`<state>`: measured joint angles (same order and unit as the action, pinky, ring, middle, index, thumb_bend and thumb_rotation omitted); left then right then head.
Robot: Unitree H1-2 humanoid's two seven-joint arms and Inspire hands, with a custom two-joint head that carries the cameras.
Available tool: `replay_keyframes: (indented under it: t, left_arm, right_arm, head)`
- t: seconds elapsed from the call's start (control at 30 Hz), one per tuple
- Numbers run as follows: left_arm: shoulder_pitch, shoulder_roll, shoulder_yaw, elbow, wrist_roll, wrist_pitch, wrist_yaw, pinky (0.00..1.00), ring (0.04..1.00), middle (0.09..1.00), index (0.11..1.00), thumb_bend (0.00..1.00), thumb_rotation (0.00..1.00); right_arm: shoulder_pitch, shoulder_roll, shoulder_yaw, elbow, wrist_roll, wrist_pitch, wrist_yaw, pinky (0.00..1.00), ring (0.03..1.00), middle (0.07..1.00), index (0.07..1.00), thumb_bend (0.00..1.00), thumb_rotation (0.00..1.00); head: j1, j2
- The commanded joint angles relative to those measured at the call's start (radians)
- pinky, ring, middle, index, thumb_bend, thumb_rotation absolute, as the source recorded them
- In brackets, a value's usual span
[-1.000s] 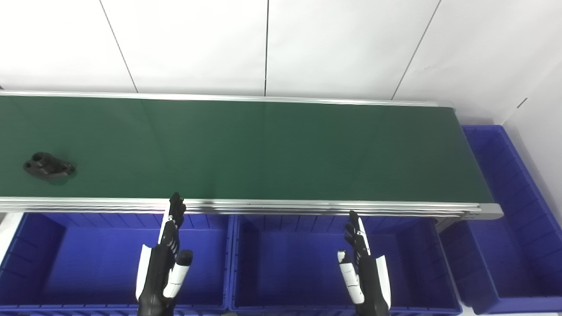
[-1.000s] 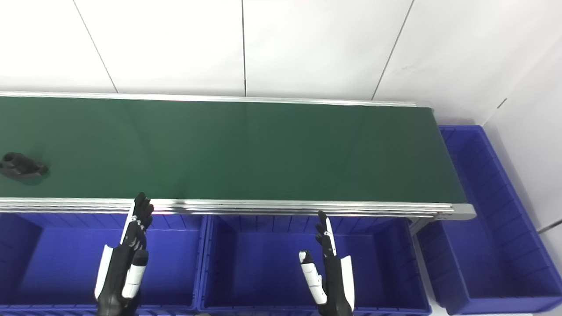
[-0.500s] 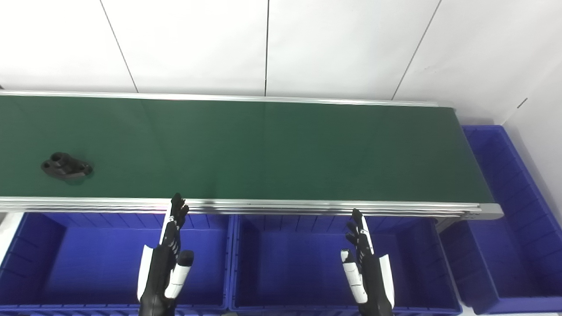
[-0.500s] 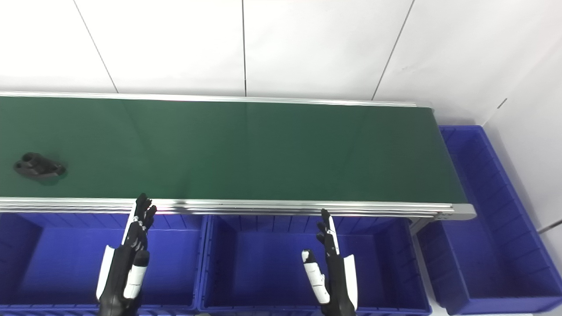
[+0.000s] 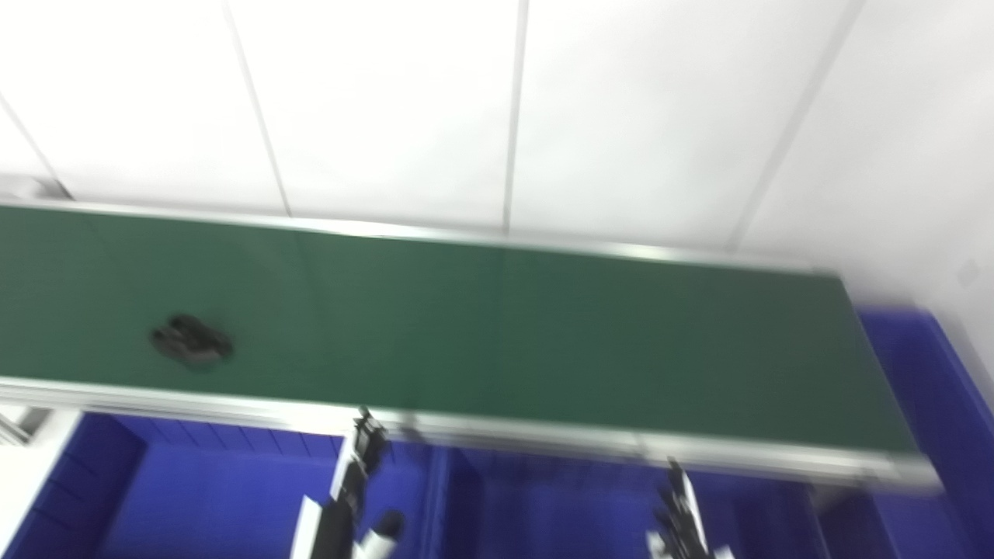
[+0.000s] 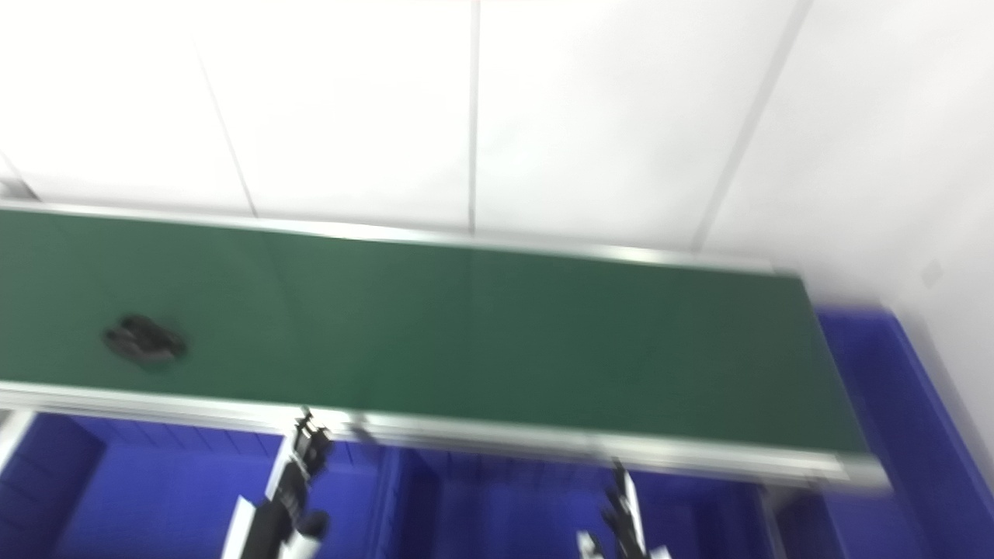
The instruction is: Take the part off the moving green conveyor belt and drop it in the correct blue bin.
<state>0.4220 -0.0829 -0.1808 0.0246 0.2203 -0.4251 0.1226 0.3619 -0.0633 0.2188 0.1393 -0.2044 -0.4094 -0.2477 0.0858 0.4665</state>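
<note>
A small black part (image 5: pixel 191 343) lies on the green conveyor belt (image 5: pixel 497 326) at its left, near the front rail; it also shows in the right eye view (image 6: pixel 144 343). My left hand (image 5: pixel 348 505) is open, fingers straight, over the left blue bin (image 5: pixel 194 497), to the right of and in front of the part. My right hand (image 5: pixel 683 524) is open and empty over the middle blue bin (image 5: pixel 543 512), mostly cut off by the bottom edge. The picture is blurred.
A silver rail (image 5: pixel 543 439) runs along the belt's front edge, between my hands and the belt. A third blue bin (image 5: pixel 947 404) stands past the belt's right end. A white panelled wall (image 5: pixel 497 109) is behind the belt.
The whole picture has shifted down and tilted: the camera moved. The part has travelled right along the belt. Both hands stay open over the bins.
</note>
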Motion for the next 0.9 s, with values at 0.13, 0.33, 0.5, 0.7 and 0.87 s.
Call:
replay_keyframes:
  t: [0.13,0.33,0.5,0.7,0.87]
  left_arm:
    - [-0.020,-0.004,-0.041,0.005,0.015,-0.044,0.075,0.85,0.900,0.935,0.955,0.80,0.85]
    - [-0.024,0.008,-0.073,-0.004,0.005,-0.044,0.101,0.83,0.892,0.927,0.947,0.77,0.81]
    - [-0.017,0.001,-0.078,-0.024,0.003,-0.045,0.099,0.83,0.891,0.922,0.939,0.78,0.79]
    - [-0.005,-0.014,-0.066,-0.057,0.028,-0.034,0.086,0.81,0.876,0.910,0.937,0.79,0.79]
    - [0.007,-0.004,-0.053,-0.083,0.015,-0.022,0.069,0.82,0.889,0.919,0.953,0.80,0.82]
  right_arm:
    - [-0.005,-0.018,-0.013,-0.009,0.015,-0.060,0.003,0.94,0.970,1.000,1.000,0.64,1.00]
    - [-0.008,-0.035,-0.011,-0.008,0.014,-0.060,-0.002,0.95,0.972,1.000,1.000,0.62,1.00]
    - [-0.002,-0.038,-0.018,-0.026,0.011,-0.060,0.007,0.94,0.970,1.000,1.000,0.63,1.00]
    - [0.010,-0.028,-0.036,-0.063,0.003,-0.049,0.019,0.95,0.967,0.998,1.000,0.69,1.00]
    - [0.013,-0.006,-0.033,-0.074,-0.006,-0.058,0.020,0.94,0.958,0.992,1.000,0.71,1.00]
  head:
    - [0.034,-0.003]
    - [0.048,0.018]
    - [0.068,0.045]
    - [0.071,0.108]
    - [-0.014,0.130]
